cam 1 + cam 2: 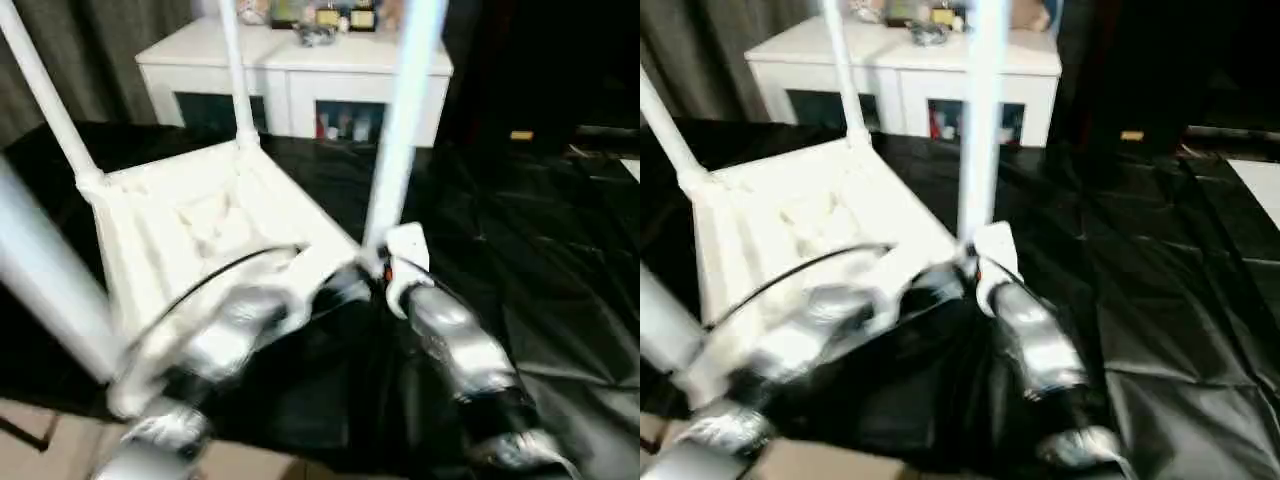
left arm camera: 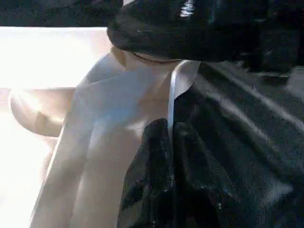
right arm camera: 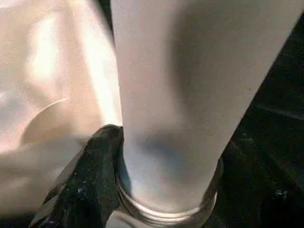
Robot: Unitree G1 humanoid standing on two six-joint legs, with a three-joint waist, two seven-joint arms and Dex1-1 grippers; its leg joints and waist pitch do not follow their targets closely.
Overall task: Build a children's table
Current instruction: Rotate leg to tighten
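Home-like room, white cabinet [image 1: 300, 75] with glass doors, grey curtain [image 1: 90, 50]

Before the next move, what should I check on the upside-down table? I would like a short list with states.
1. Children's table lies top down on the black sheet: ok.
2. Four legs stand up: ok.
3. Near right leg sits in its corner socket: ok; fully seated: cannot tell.
4. Right end effector is around that leg's base: ok.
5. Left end effector is shut at the table's rim: ok; gripping the rim: cannot tell.
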